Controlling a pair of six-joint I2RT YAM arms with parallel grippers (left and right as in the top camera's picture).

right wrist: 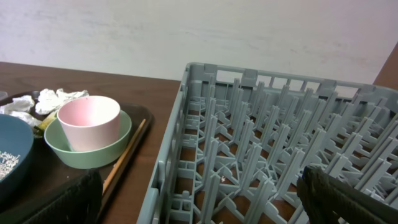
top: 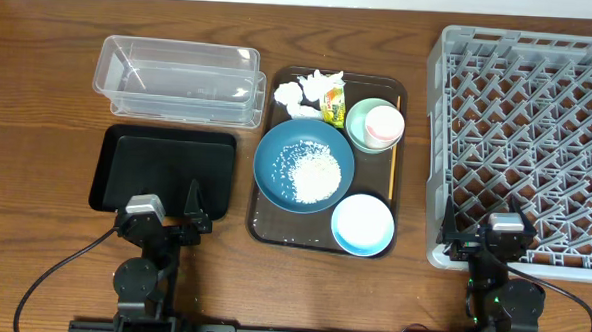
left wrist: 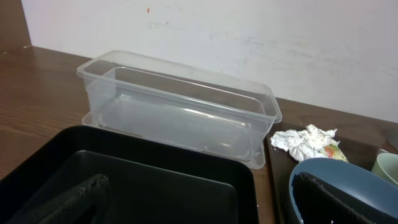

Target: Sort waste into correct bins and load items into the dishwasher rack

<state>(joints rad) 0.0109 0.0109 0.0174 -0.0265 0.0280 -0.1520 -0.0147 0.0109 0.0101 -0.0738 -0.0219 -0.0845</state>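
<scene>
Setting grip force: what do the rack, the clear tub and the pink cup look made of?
The rack: grey moulded plastic, matte; thin lattice ribs suggest it. The tub: thin clear plastic, glossy; the table shows through. The pink cup: smooth, softly shiny, likely plastic or melamine, maybe ceramic.

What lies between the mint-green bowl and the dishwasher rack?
Only the thin yellow-orange stick, lying along the right edge of the brown tray, then bare table. The overhead view shows it, and the right wrist view agrees.
</scene>
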